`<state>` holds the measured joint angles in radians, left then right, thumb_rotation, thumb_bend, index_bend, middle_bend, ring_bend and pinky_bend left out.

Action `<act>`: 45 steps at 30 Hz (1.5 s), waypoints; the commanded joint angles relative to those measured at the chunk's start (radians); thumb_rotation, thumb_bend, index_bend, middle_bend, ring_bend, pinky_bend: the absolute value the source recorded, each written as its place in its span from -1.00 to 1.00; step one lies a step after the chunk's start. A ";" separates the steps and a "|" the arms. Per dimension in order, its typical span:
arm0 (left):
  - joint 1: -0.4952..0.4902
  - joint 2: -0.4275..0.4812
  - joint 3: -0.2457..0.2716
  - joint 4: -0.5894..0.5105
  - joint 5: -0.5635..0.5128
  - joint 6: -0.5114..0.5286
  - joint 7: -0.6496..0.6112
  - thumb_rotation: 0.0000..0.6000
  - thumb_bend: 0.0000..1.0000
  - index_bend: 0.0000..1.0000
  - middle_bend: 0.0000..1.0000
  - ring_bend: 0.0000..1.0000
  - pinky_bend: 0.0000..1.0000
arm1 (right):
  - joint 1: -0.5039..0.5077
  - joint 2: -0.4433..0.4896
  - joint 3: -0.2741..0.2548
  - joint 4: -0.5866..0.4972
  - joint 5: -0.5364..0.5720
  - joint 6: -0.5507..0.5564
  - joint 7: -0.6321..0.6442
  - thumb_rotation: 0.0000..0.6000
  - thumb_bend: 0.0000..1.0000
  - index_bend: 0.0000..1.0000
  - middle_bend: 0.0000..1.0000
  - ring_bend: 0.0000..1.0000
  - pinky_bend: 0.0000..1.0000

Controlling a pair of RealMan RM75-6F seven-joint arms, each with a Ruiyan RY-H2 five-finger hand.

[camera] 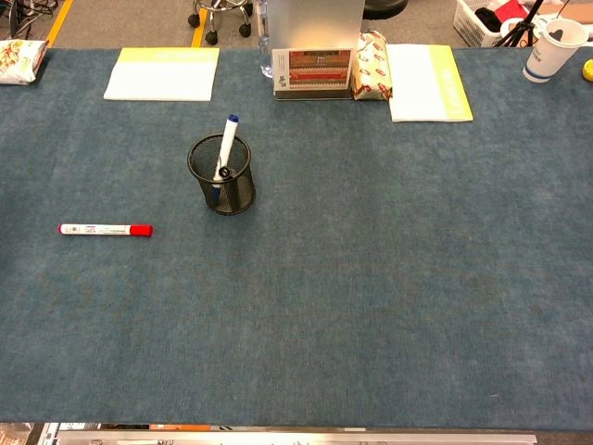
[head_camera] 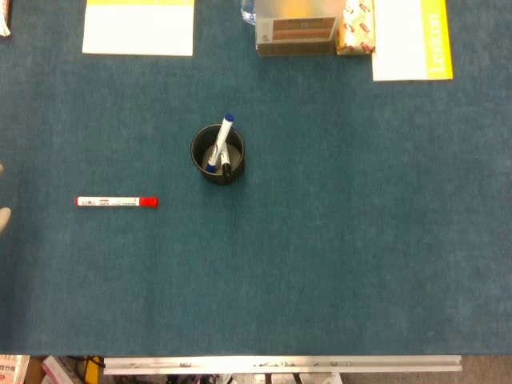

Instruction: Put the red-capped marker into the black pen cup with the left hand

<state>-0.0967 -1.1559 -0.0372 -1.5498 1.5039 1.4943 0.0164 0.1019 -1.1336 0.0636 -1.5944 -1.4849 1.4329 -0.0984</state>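
Red-capped marker [head_camera: 116,202] lies flat at 8 o'clock from the black pen cup [head_camera: 218,154]; left hand [head_camera: 4,218] barely visible, can't tell its fingers.

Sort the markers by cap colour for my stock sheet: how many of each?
Red-capped marker, lying on the table: 1
Blue-capped marker, in the black pen cup: 1
Black-capped marker, in the cup: 1
Total: 3

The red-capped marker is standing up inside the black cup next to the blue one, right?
No. The red-capped marker lies flat on the table, left of the black pen cup, as the chest view shows. The blue-capped marker is in the cup.
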 commanded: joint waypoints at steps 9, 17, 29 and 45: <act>-0.004 -0.001 0.013 -0.027 -0.010 -0.040 -0.035 1.00 -0.61 -0.23 -0.59 -0.70 -0.32 | 0.005 -0.008 -0.002 0.009 -0.003 -0.004 -0.004 1.00 -0.83 -0.62 -0.63 -0.61 -0.12; -0.037 0.014 0.089 -0.079 -0.001 -0.208 -0.209 1.00 -0.44 -0.23 -0.95 -0.97 -0.69 | 0.004 -0.009 0.000 0.008 0.016 -0.009 -0.019 1.00 -0.83 -0.62 -0.62 -0.61 -0.12; -0.067 -0.042 0.062 -0.033 0.019 -0.201 -0.239 1.00 -0.26 -0.23 -1.00 -1.00 -0.90 | -0.013 0.013 0.009 -0.027 -0.003 0.047 -0.018 1.00 -0.83 -0.62 -0.61 -0.61 -0.12; -0.137 -0.135 0.028 -0.003 -0.077 -0.311 -0.057 1.00 -0.26 -0.18 -1.00 -1.00 -1.00 | -0.018 0.018 0.012 -0.036 -0.007 0.060 -0.021 1.00 -0.83 -0.57 -0.58 -0.58 -0.12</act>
<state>-0.2234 -1.2717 -0.0061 -1.5713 1.4373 1.1981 -0.0536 0.0838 -1.1160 0.0755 -1.6304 -1.4918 1.4928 -0.1193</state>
